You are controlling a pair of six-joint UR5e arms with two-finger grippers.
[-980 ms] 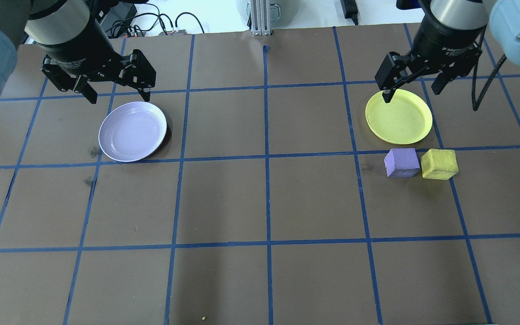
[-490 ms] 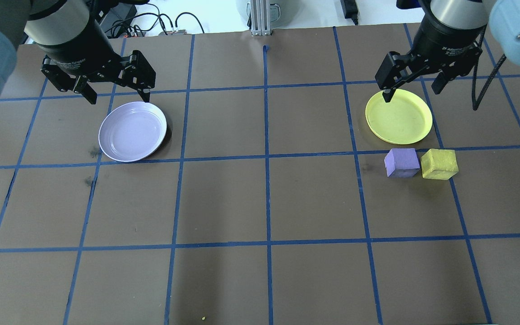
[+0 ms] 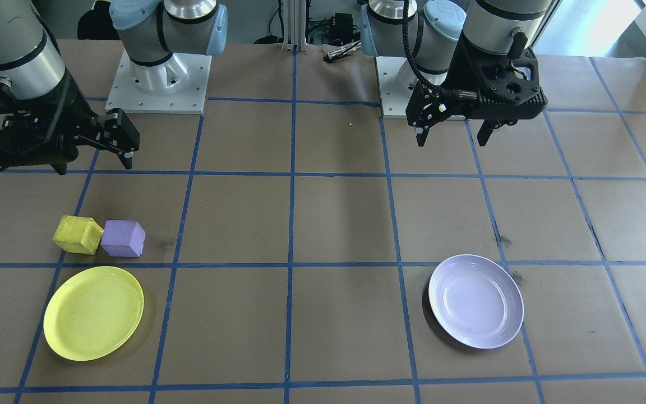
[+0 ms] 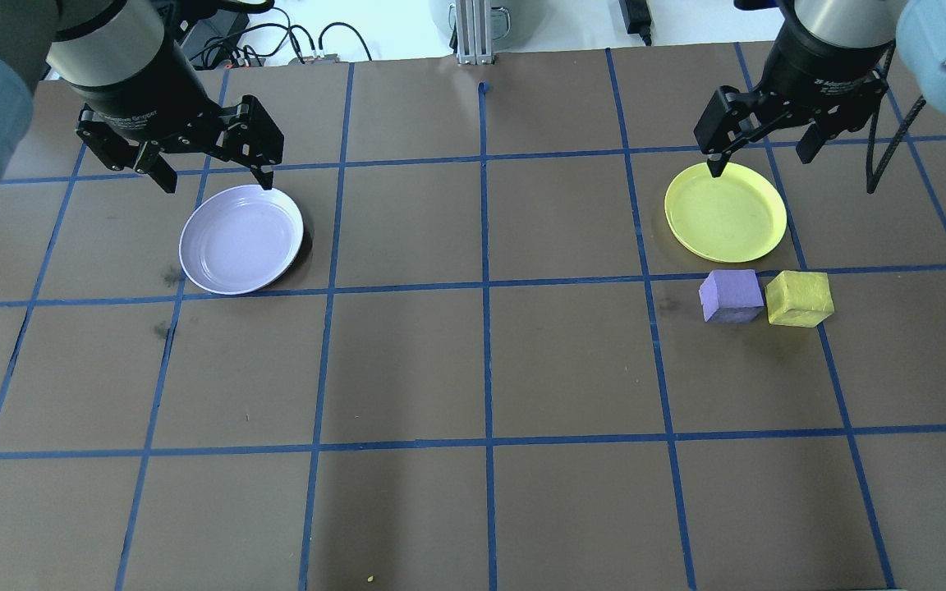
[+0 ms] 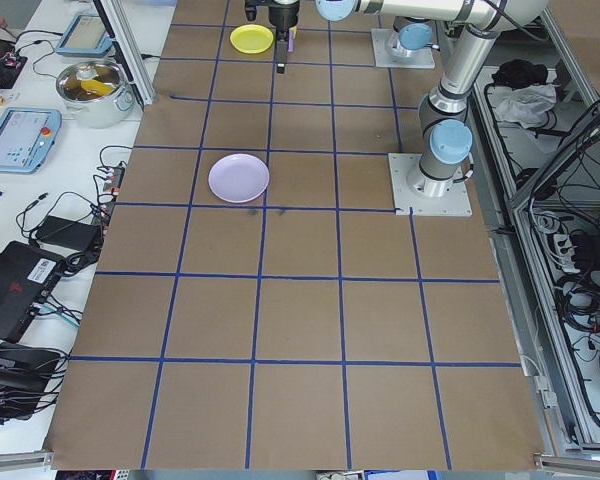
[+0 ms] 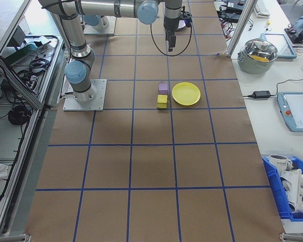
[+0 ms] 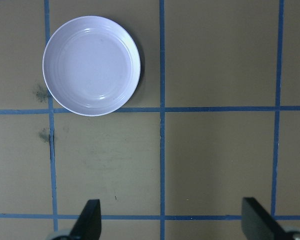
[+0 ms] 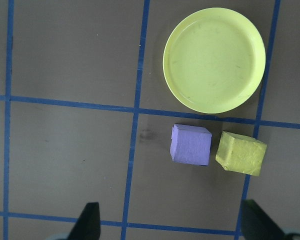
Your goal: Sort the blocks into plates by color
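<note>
Blocks (image 4: 766, 297) touching, just beside yellow plate (image 4: 726, 212) | both hands spread

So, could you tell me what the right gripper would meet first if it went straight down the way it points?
Probably bare table. The right gripper is open, and the purple block, yellow block and yellow plate lie off its line.
</note>
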